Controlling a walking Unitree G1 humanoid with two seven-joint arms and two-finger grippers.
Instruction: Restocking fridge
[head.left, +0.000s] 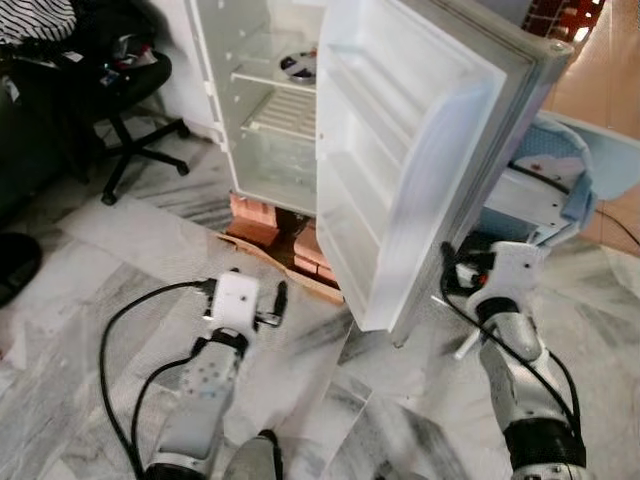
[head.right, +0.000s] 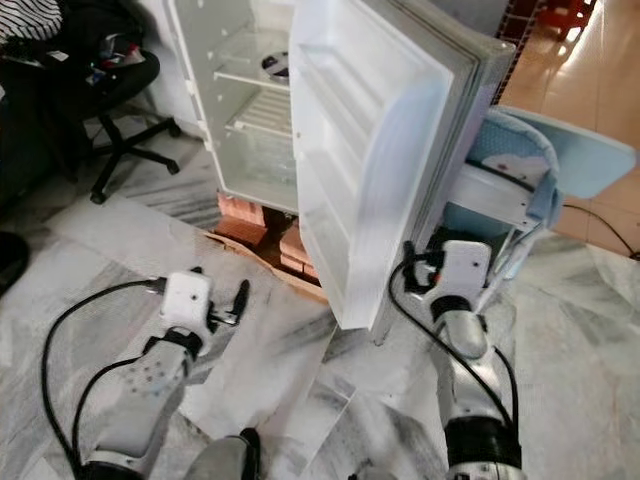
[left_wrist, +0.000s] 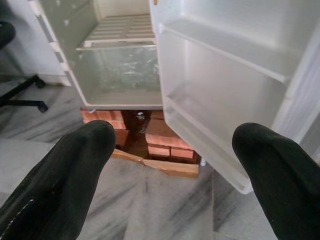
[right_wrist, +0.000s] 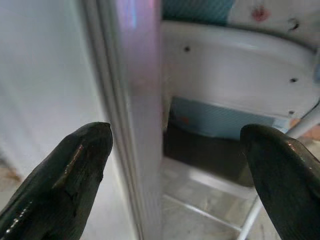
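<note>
The fridge (head.left: 270, 110) stands at 12 o'clock, upright, long axis vertical, cavity facing the robot. Its door (head.left: 400, 150) is swung wide open, free edge pointing toward 5 o'clock. The cabinet is white with a glossy moulded plastic liner; wire shelves (head.left: 285, 115) cross the cavity above a clear crisper cover. Door racks (left_wrist: 235, 45) are smooth white ledges. A dark round object (head.left: 300, 65), too small to identify, sits on the upper shelf. The cabinet rests on red bricks (head.left: 260, 215) over a cardboard sheet (head.left: 290, 270) on grey marbled floor tiles (head.left: 90, 290).

The left gripper (left_wrist: 170, 165) hangs low at 7 o'clock, fingers spread wide, holding nothing. The right gripper (right_wrist: 175, 165) sits at 4 o'clock at the door's free edge, fingers parted wide, one on each side of the edge, gripping nothing.

A black office chair (head.left: 125, 110) stands at 10 o'clock; a light-blue folding chair (head.right: 520, 170) at 2 o'clock.
</note>
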